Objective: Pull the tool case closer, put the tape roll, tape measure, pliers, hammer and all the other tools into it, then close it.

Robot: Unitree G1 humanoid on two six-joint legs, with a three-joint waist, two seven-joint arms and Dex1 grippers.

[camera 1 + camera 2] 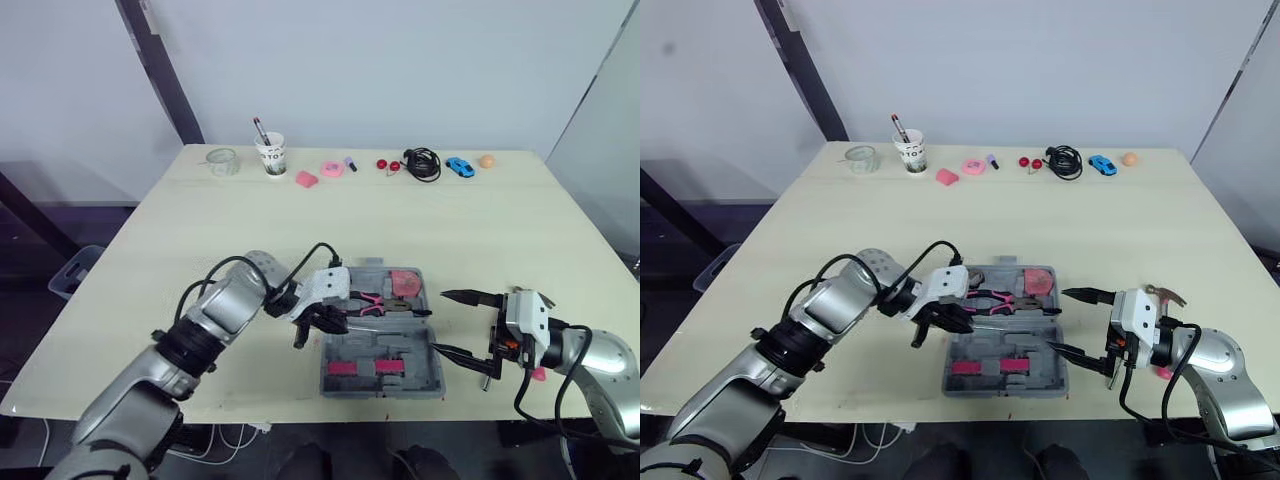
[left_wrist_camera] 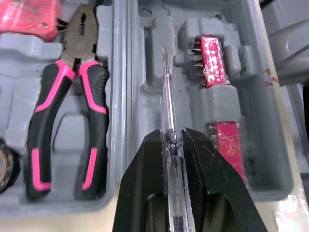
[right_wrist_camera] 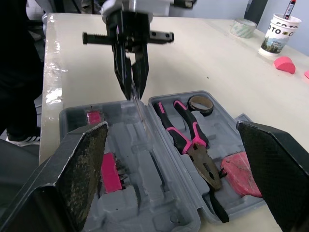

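The grey tool case [image 1: 432,372] lies open near the table's front edge. In its far half rest pink-handled pliers [image 2: 65,96], a dark tape roll [image 3: 199,105] and a pink tape measure [image 1: 405,283]. The near half holds pink bit racks [image 2: 211,53]. My left gripper [image 2: 171,135] is shut on a clear-handled screwdriver [image 2: 165,92], whose blade points over the near half beside the hinge. My right gripper [image 1: 440,322] stands open just right of the case, holding nothing. What looks like a hammer head [image 1: 1165,292] pokes out behind my right wrist.
Along the table's far edge sit a clear tape roll [image 1: 222,160], a paper cup with a pen [image 1: 270,155], small pink items [image 1: 332,169], a black cable [image 1: 422,163], a blue toy car [image 1: 460,167] and an orange ball [image 1: 487,160].
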